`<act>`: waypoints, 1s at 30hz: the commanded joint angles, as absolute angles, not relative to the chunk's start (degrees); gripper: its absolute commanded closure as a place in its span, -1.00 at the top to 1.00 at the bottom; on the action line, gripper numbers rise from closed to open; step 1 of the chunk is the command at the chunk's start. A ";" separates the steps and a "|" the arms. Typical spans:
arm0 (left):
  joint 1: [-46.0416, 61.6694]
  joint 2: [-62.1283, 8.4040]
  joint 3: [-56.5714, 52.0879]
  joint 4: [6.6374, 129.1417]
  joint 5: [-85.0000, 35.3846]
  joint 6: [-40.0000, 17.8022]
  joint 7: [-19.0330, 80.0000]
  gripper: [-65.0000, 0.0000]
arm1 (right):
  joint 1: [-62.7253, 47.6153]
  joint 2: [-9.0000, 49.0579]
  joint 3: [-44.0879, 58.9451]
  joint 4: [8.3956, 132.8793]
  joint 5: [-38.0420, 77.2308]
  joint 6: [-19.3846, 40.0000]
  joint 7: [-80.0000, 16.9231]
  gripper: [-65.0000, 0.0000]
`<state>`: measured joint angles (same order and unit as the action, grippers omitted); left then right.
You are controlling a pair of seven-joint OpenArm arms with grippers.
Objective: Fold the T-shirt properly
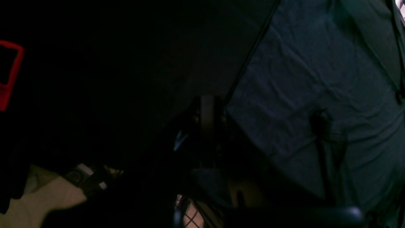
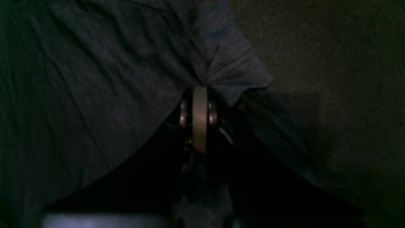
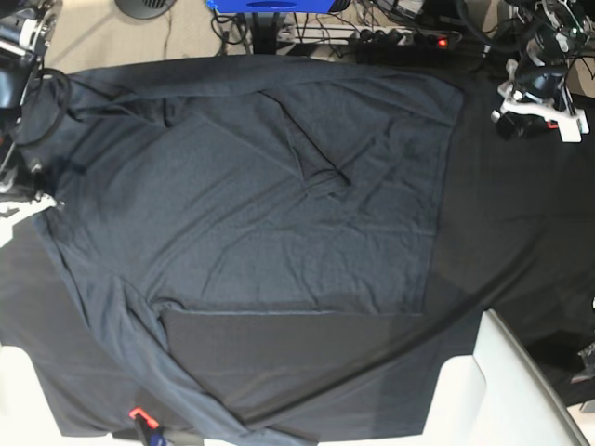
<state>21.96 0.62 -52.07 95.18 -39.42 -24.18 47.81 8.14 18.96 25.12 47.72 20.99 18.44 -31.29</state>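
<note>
Inspecting scene, findings:
T-shirt (image 3: 251, 204): spread flat over the table cloth (image 3: 521, 242), reaching the far and left edges; small puckered fold near its middle.
Right gripper (image 2: 200, 91): jaws fully closed, tips pinching a bunched sleeve hem of the T-shirt.
Left gripper (image 1: 207, 104): jaws closed, holding nothing visible; T-shirt edge just beside it.

The T-shirt (image 3: 242, 195) is showing plain, faintly heathered charcoal grey, while the table cloth (image 3: 521, 214) is looking smoother and blacker.
</note>
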 commanded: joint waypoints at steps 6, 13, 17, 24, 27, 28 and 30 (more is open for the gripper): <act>22.11 0.04 -52.44 95.96 -40.40 -24.57 46.90 -1.00 | 9.71 21.76 25.27 46.46 20.35 17.71 -28.88 -1.00; 22.11 0.04 -52.44 95.96 -40.40 -24.57 46.90 -1.00 | 12.18 24.13 25.27 42.77 20.35 17.71 -28.70 -1.00; 22.11 0.13 -52.44 95.96 -40.40 -24.57 46.90 -1.00 | 12.44 24.22 25.27 42.86 20.35 17.71 -28.70 -1.00; 22.11 0.13 -52.44 95.96 -40.40 -24.57 46.90 -1.00 | 12.44 24.22 25.19 42.59 20.35 17.71 -27.38 -1.00; 22.20 0.13 -52.44 95.96 -40.40 -24.57 46.90 -1.00 | 12.35 24.22 25.19 42.51 19.12 16.48 -24.13 -1.00; 22.29 0.13 -52.44 95.96 -40.40 -24.57 46.90 -1.00 | 12.35 24.22 25.19 42.51 17.63 15.25 -23.34 -1.00; 22.37 0.13 -52.44 95.96 -40.40 -24.57 46.90 -1.00 | 12.44 23.78 25.27 42.51 13.67 13.14 -21.49 -1.00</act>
<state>22.09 0.78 -52.10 95.18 -39.40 -24.18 47.83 11.42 22.65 25.12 41.76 13.21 12.75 -22.81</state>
